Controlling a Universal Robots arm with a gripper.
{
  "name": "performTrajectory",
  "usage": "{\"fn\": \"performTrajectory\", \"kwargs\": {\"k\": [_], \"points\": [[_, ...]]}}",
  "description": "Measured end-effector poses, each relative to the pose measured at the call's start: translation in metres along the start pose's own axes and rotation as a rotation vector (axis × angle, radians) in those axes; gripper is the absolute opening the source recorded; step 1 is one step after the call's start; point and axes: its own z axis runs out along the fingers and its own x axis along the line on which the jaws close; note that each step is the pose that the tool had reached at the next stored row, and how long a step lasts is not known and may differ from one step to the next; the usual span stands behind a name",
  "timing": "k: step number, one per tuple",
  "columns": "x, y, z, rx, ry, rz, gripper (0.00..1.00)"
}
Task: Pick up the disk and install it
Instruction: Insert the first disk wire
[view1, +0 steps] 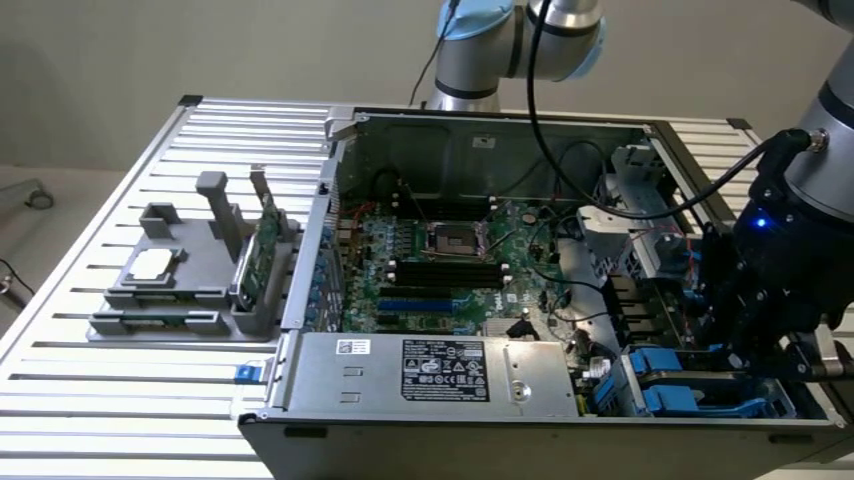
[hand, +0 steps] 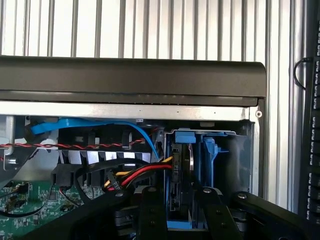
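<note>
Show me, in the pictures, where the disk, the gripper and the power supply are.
disk (hand: 181, 175): wrist view, its dark edge in the blue bay.
gripper (hand: 184, 210): wrist view, between its fingertips.
power supply (view1: 441, 372): exterior view, its label.

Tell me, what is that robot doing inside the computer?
A robot arm is reaching into an open computer case on a slatted metal table. Its hand sits over the blue drive bay in the corner of the case, straddling the disk, which stands on edge in its blue carrier inside the bay. Coloured cables run to it. A grey holder with other parts stands on the table beside the case.
</note>
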Motion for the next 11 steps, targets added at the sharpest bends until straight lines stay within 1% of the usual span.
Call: {"fn": "performTrajectory", "kwargs": {"k": [4,8,11], "points": [[0.0,0.0008,-0.0071,0.0,-0.0001,0.0,0.31],[0.0,0.0023,-0.0204,0.0002,0.0001,0.0,0.31],[-0.001,0.0019,-0.0276,0.0003,0.0,0.001,0.31]]}}
